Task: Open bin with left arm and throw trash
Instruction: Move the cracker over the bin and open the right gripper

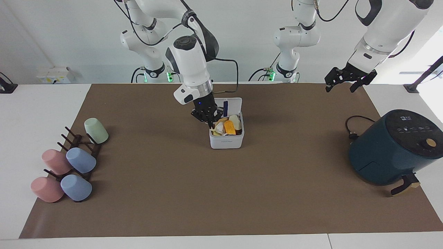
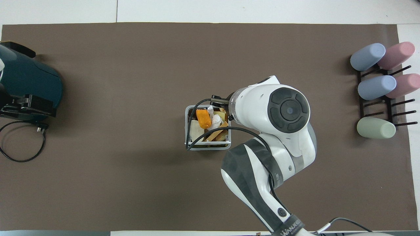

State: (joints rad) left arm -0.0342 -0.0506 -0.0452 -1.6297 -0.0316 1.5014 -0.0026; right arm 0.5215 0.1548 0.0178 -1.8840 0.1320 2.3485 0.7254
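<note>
The small pale grey-white square plastic bin stands mid-surface, lid upright, heaped with scraps including an orange stub. The right tool hovers over its rim, fingers closed; contents unclear. The left tool, spread wide and empty, waits aloft.

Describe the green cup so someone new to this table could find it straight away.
Start at the dark peg rack at the right arm's end of the brown mat. Five pastel cups hang there; the green cup is nearest the robots, the only one neither pink nor blue.
</note>
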